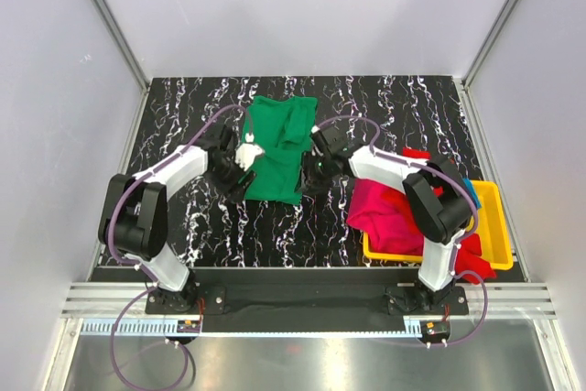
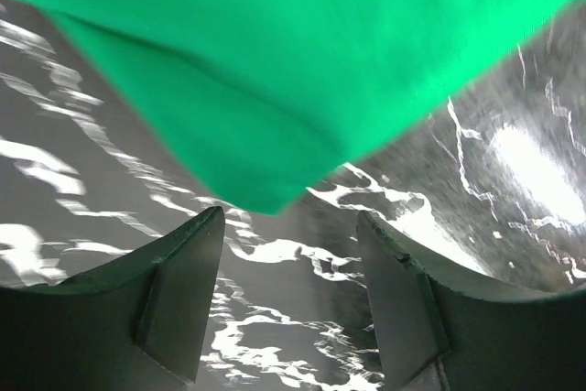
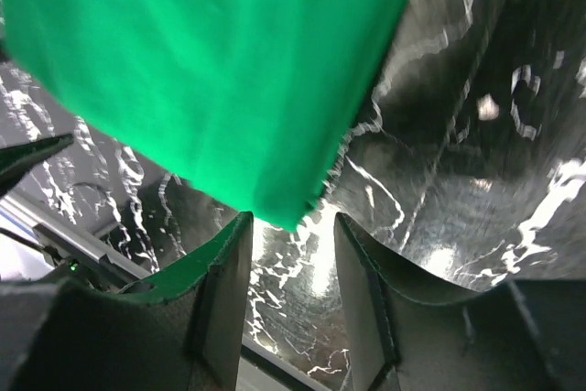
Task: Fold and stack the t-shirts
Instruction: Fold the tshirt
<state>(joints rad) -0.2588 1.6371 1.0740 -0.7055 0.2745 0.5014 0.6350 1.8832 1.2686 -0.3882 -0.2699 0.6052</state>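
Observation:
A green t-shirt [image 1: 279, 146] lies partly folded on the black marbled table [image 1: 183, 107], between the two arms. My left gripper [image 1: 240, 164] sits at its left edge; in the left wrist view the fingers [image 2: 188, 281] stand apart with bare table between them, and the green cloth [image 2: 302, 52] lies just beyond their tips. My right gripper [image 1: 311, 169] is at the shirt's right edge, open, a green corner [image 3: 284, 199] just ahead of its fingertips [image 3: 224, 290]. A magenta-pink t-shirt [image 1: 383, 212], a red one [image 1: 476, 258] and a blue one [image 1: 470, 191] lie in the tray.
The yellow plastic tray [image 1: 494, 226] stands at the table's right front, with cloth spilling over its left and near rims. Grey walls and metal frame rails [image 1: 110, 25] enclose the table on three sides.

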